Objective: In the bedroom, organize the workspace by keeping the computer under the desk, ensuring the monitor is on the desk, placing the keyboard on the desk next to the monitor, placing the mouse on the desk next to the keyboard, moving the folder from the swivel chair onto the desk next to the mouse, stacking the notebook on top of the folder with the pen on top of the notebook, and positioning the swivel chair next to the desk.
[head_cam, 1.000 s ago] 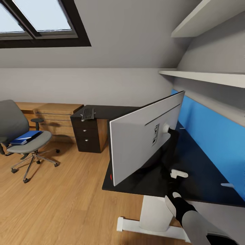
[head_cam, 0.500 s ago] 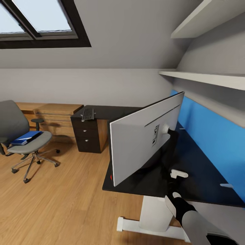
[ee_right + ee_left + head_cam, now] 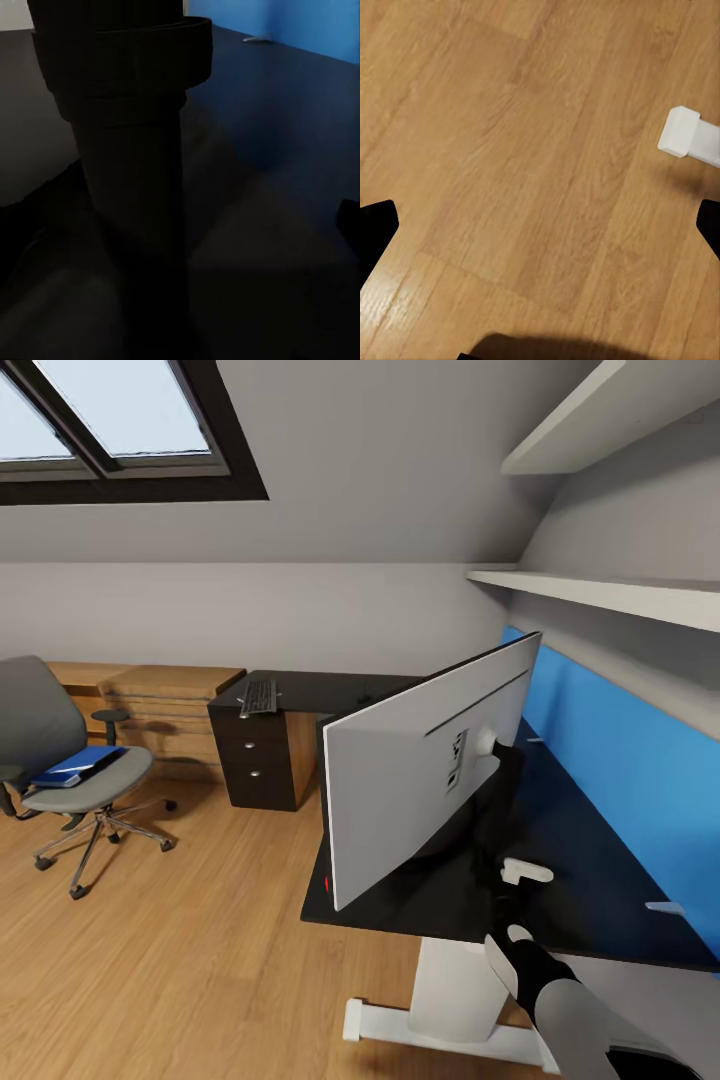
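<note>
Monitor (image 3: pixel 425 770) stands on the surface (image 3: pixel 590 860), its neck (image 3: pixel 131 195) right before my right hand, nearer than my left; I cannot tell either hand's spread.

Monitor (image 3: pixel 420 780) not visibly yawed on the desk (image 3: pixel 590 860): near lower corner and top edge as before.
</note>
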Robot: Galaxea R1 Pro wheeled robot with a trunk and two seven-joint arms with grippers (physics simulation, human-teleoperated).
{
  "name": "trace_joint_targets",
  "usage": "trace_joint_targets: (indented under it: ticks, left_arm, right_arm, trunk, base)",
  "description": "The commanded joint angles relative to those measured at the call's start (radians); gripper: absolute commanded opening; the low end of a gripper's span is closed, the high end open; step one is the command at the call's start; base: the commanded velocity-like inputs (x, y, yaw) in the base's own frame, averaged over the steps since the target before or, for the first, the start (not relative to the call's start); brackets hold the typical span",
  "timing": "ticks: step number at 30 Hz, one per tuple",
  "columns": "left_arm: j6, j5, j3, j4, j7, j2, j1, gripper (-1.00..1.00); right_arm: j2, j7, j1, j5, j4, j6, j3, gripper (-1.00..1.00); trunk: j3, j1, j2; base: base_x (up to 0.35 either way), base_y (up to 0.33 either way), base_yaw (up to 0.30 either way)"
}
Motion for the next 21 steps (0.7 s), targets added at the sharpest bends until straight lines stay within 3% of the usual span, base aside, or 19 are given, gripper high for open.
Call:
trace_joint_targets:
  ticks: [1,21]
  left_arm:
    - [-0.003,0.001,0.003,0.000,0.001,-0.001,-0.001,1.00]
    - [-0.003,0.001,0.003,0.000,0.000,-0.001,-0.001,1.00]
  right_arm:
    - [0.000,0.000,-0.001,0.000,0.001,-0.003,-0.003,1.00]
    - [-0.001,-0.002,-0.001,0.000,0.004,-0.003,-0.003,1.00]
  trunk:
    - [-0.001,0.000,0.000]
    - [-0.001,0.000,0.000]
  base:
    - [0.000,0.000,0.000]
    - [0.088,0.000,0.000]
